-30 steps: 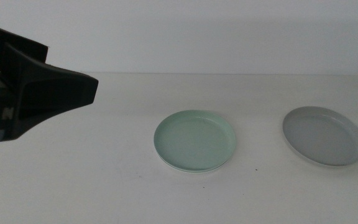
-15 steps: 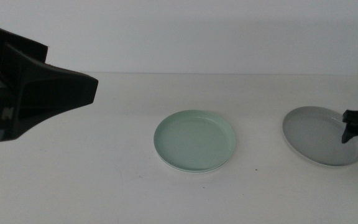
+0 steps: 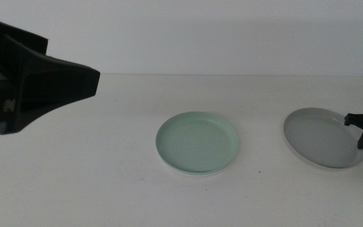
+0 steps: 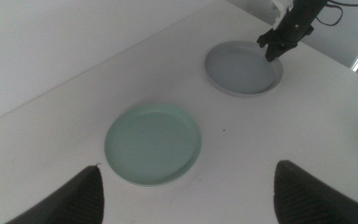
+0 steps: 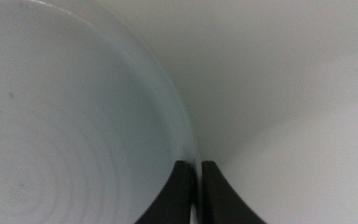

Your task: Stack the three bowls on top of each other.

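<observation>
The grey bowl (image 3: 324,138) lies at the right of the white table (image 3: 106,183), and its thin outer rim is pinched between the narrowly set jaws of the right gripper (image 5: 196,180), one jaw inside the wall and one outside. It is judged light, stiff and rather slick, so the rim is the only real hold and tilting is likely when lifted. The mint green bowl (image 3: 198,142) rests mid-table on a white bowl (image 3: 169,164) seen only as an edge beneath it, while the left gripper (image 4: 188,193) is held wide apart, well clear.
</observation>
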### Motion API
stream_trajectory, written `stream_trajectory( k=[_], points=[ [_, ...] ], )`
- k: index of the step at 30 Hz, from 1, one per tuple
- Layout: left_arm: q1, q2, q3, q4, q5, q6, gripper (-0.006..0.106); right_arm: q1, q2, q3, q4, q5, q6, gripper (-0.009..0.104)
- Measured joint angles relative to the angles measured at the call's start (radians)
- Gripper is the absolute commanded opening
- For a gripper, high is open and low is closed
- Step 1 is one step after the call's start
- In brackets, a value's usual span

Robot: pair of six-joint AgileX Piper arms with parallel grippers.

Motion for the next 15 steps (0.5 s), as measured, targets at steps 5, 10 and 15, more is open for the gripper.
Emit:
stream_trajectory(
  k=[5, 10, 15],
  points=[
    [0.0, 0.0, 0.0, 0.0, -0.005, 0.0, 0.094, 0.0, -0.088, 0.005, 0.027, 0.024, -0.024, -0.003],
    [0.0, 0.0, 0.0, 0.0, -0.006, 0.0, 0.094, 0.074, -0.229, -0.049, 0.046, 0.082, -0.034, -0.003],
    [0.0, 0.0, 0.0, 0.0, -0.006, 0.0, 0.094, 0.248, -0.239, -0.206, 0.054, 0.196, -0.03, -0.003]
  ],
)
